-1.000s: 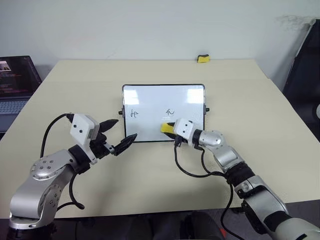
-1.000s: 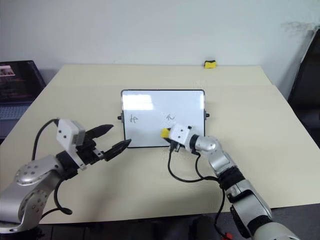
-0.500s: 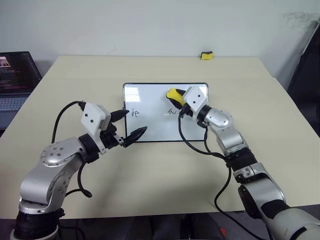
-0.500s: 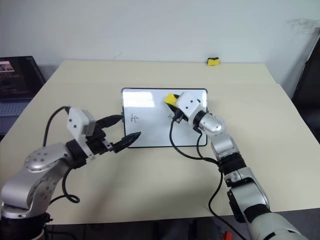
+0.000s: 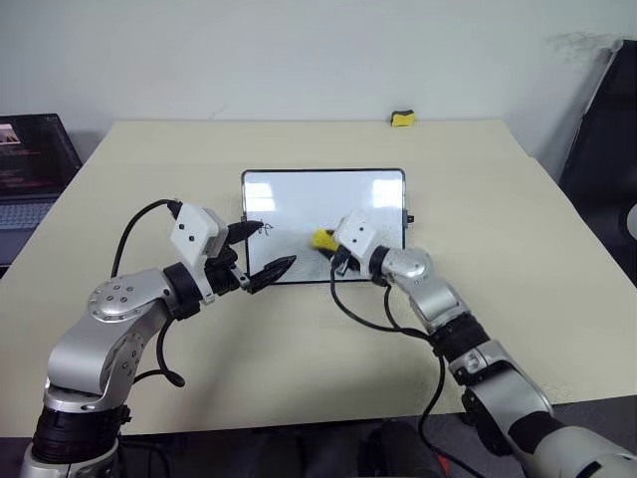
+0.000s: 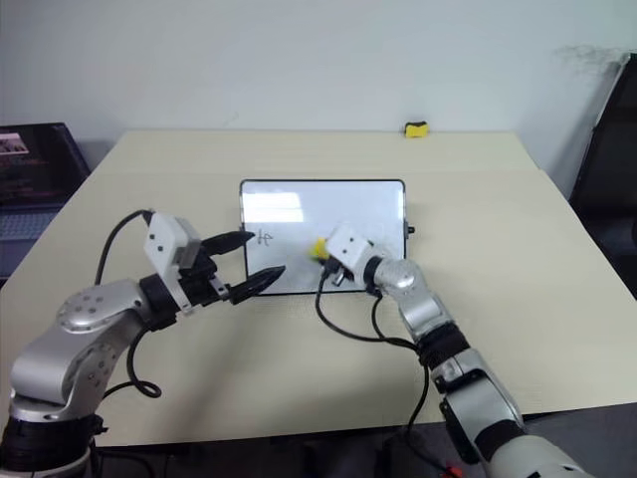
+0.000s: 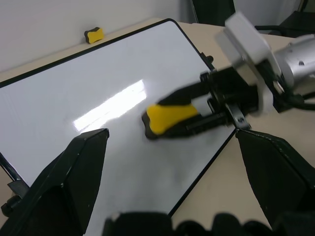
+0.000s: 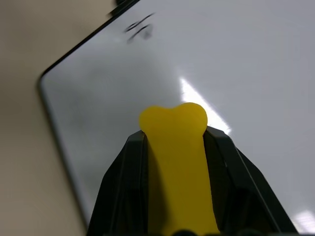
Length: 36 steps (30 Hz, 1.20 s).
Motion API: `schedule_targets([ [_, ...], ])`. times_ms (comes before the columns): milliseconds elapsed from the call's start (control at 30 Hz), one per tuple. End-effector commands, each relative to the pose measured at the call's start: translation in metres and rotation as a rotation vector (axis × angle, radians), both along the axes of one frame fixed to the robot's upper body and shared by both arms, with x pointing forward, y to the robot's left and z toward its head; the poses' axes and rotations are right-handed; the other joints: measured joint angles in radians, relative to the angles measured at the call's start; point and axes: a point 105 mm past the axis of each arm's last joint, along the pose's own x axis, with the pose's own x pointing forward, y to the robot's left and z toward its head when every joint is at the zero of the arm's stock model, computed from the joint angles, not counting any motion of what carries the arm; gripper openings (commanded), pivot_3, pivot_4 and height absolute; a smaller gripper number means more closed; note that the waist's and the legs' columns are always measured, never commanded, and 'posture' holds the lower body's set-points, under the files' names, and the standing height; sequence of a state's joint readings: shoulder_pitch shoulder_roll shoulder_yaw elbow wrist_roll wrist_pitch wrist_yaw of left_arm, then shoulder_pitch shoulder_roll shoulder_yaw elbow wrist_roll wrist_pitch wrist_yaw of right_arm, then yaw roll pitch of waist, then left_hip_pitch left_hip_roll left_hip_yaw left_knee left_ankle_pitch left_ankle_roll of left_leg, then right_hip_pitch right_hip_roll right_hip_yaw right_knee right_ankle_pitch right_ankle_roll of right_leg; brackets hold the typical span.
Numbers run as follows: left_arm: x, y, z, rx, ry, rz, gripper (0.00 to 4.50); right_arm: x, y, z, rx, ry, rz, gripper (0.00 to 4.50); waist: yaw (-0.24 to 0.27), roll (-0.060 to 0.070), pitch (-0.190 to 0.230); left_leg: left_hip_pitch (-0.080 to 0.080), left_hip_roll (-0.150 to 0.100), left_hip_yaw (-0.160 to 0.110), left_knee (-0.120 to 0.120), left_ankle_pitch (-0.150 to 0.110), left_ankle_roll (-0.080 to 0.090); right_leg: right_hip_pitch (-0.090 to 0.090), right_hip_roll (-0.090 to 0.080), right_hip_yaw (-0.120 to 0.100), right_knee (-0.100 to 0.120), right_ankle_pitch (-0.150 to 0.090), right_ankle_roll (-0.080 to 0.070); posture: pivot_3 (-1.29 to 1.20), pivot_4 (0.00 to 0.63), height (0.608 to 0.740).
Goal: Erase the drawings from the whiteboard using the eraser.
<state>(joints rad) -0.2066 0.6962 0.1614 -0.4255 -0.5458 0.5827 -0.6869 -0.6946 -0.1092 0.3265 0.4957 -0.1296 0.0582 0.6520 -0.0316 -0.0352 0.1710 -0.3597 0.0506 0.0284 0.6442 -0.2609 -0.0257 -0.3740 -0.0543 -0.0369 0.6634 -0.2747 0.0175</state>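
Yellow eraser pressed on the whiteboard!
Right gripper clamps it over the board's centre; left gripper hovers spread at its near-left corner.

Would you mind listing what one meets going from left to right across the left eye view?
Laptop → left gripper → eraser held in the right gripper → spare yellow block at the table's far edge.

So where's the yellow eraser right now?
The eraser is pinched in the right claw, over the lower middle of the whiteboard, to the right of the last scribble.
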Motion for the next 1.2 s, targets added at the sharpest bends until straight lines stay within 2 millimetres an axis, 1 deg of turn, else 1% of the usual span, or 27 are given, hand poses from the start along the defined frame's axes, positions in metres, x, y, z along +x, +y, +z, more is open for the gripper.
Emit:
schedule_targets([
  [33, -0.003, -0.001, 0.008, 0.000, -0.039, -0.002, 4.50, -0.007, -0.014, -0.030, -0.076, 0.108, -0.018, 1.20, 0.001, 0.000, 0.000, 0.000, 0.000, -0.001, 0.000, 0.000, 0.000, 0.000, 0.000, 0.000, 0.000, 0.000, 0.000, 0.00, 0.150, 0.740],
  [100, -0.003, 0.001, 0.007, -0.001, -0.037, 0.003, 4.50, -0.006, -0.006, -0.002, 0.000, 0.010, 0.011, 1.20, 0.002, 0.001, 0.001, -0.001, 0.000, -0.002, 0.000, 0.001, 0.001, -0.001, 0.000, 0.000, 0.000, 0.001, -0.001, 0.00, 0.150, 0.740],
  [167, -0.004, 0.002, 0.006, 0.000, -0.035, 0.008, 4.50, -0.006, 0.000, 0.036, 0.114, -0.083, 0.036, 1.20, 0.002, 0.001, 0.002, -0.004, -0.001, -0.002, 0.000, 0.001, 0.001, -0.005, 0.000, 0.000, 0.001, 0.002, 0.000, 0.00, 0.150, 0.740],
  [233, -0.004, 0.003, 0.006, -0.001, -0.035, 0.011, 4.50, -0.002, -0.002, 0.068, 0.218, -0.152, 0.019, 1.20, 0.002, 0.001, 0.003, -0.009, -0.001, -0.002, 0.000, 0.002, 0.000, -0.010, 0.001, 0.001, 0.001, 0.004, -0.004, 0.00, 0.150, 0.740],
  [267, -0.004, 0.003, 0.006, -0.002, -0.035, 0.013, 4.50, 0.002, -0.005, 0.082, 0.256, -0.184, -0.007, 1.20, 0.003, 0.001, 0.003, -0.013, -0.001, -0.001, 0.000, 0.002, 0.000, -0.013, 0.001, 0.001, 0.001, 0.004, -0.005, 0.00, 0.150, 0.740],
  [333, -0.005, 0.004, 0.006, -0.004, -0.035, 0.015, 4.50, 0.015, -0.015, 0.098, 0.289, -0.241, -0.085, 1.20, 0.002, 0.001, 0.003, -0.022, -0.001, -0.002, 0.000, 0.003, -0.001, -0.021, 0.002, 0.000, 0.001, 0.005, -0.004, 0.00, 0.150, 0.740],
  [367, -0.005, 0.003, 0.005, -0.004, -0.034, 0.015, 4.50, 0.020, -0.020, 0.101, 0.288, -0.264, -0.122, 1.20, 0.002, 0.001, 0.003, -0.024, -0.001, -0.001, 0.000, 0.003, -0.002, -0.023, 0.002, 0.000, 0.001, 0.006, -0.004, 0.00, 0.150, 0.740],
  [467, -0.006, 0.003, 0.004, -0.007, -0.032, 0.014, 4.50, 0.039, -0.036, 0.092, 0.234, -0.304, -0.248, 1.20, 0.002, 0.000, 0.002, -0.025, -0.001, -0.001, -0.001, 0.001, -0.004, -0.025, 0.001, 0.000, -0.001, 0.004, -0.002, 0.00, 0.150, 0.740],
  [500, -0.006, 0.002, 0.004, -0.009, -0.031, 0.014, 4.50, 0.042, -0.039, 0.085, 0.214, -0.296, -0.268, 1.20, 0.002, 0.000, 0.002, -0.025, -0.001, 0.000, -0.002, 0.001, -0.005, -0.025, 0.001, 0.001, -0.002, 0.004, -0.002, 0.00, 0.150, 0.740],
  [567, -0.007, 0.002, 0.004, -0.010, -0.030, 0.014, 4.50, 0.043, -0.037, 0.069, 0.172, -0.262, -0.267, 1.20, 0.002, 0.000, 0.002, -0.027, -0.002, 0.000, -0.002, 0.000, -0.006, -0.025, 0.001, 0.001, -0.004, 0.003, -0.001, 0.00, 0.150, 0.740],
  [633, -0.007, 0.002, 0.004, -0.012, -0.029, 0.015, 4.50, 0.038, -0.032, 0.052, 0.135, -0.217, -0.239, 1.20, 0.002, -0.001, 0.001, -0.026, -0.002, 0.000, -0.002, 0.000, -0.005, -0.024, 0.001, 0.001, -0.004, 0.003, -0.001, 0.00, 0.150, 0.740],
  [733, -0.007, 0.004, 0.004, -0.013, -0.029, 0.025, 4.50, 0.022, -0.018, 0.026, 0.083, -0.129, -0.148, 1.20, 0.001, -0.001, 0.001, -0.020, -0.002, -0.001, -0.001, 0.000, -0.005, -0.018, 0.001, 0.000, -0.003, 0.003, -0.001, 0.00, 0.150, 0.740],
  [867, -0.006, 0.007, 0.004, -0.010, -0.027, 0.042, 4.50, 0.003, -0.007, 0.006, 0.023, -0.069, -0.051, 1.20, -0.001, -0.001, 0.002, -0.014, -0.001, -0.001, -0.001, 0.000, -0.005, -0.014, 0.001, 0.001, -0.001, 0.003, -0.002, 0.00, 0.150, 0.740],
  [900, -0.005, 0.007, 0.004, -0.010, -0.027, 0.045, 4.50, 0.001, -0.005, 0.005, 0.020, -0.064, -0.041, 1.20, -0.001, -0.001, 0.002, -0.014, -0.001, -0.001, -0.001, 0.000, -0.004, -0.014, 0.001, 0.001, -0.001, 0.003, -0.002, 0.00, 0.150, 0.740],
  [933, -0.005, 0.008, 0.003, -0.009, -0.027, 0.050, 4.50, 0.002, -0.005, 0.009, 0.032, -0.076, -0.051, 1.20, -0.001, -0.001, 0.002, -0.014, -0.001, -0.002, -0.001, 0.001, -0.004, -0.014, 0.001, 0.001, 0.000, 0.003, -0.002, 0.00, 0.150, 0.740],
  [1067, -0.003, 0.012, 0.002, -0.003, -0.029, 0.072, 4.50, 0.014, -0.011, 0.036, 0.125, -0.119, -0.111, 1.20, 0.001, 0.000, 0.002, -0.014, -0.001, -0.002, 0.000, 0.002, -0.003, -0.015, 0.002, 0.001, 0.000, 0.003, -0.003, 0.00, 0.150, 0.740],
  [1200, -0.003, 0.018, 0.002, -0.001, -0.031, 0.097, 4.50, 0.015, -0.014, 0.053, 0.205, -0.088, -0.117, 1.20, 0.002, 0.000, 0.002, -0.016, -0.001, -0.002, 0.000, 0.002, -0.004, -0.015, 0.002, 0.000, 0.000, 0.003, -0.003, 0.00, 0.150, 0.740],
])
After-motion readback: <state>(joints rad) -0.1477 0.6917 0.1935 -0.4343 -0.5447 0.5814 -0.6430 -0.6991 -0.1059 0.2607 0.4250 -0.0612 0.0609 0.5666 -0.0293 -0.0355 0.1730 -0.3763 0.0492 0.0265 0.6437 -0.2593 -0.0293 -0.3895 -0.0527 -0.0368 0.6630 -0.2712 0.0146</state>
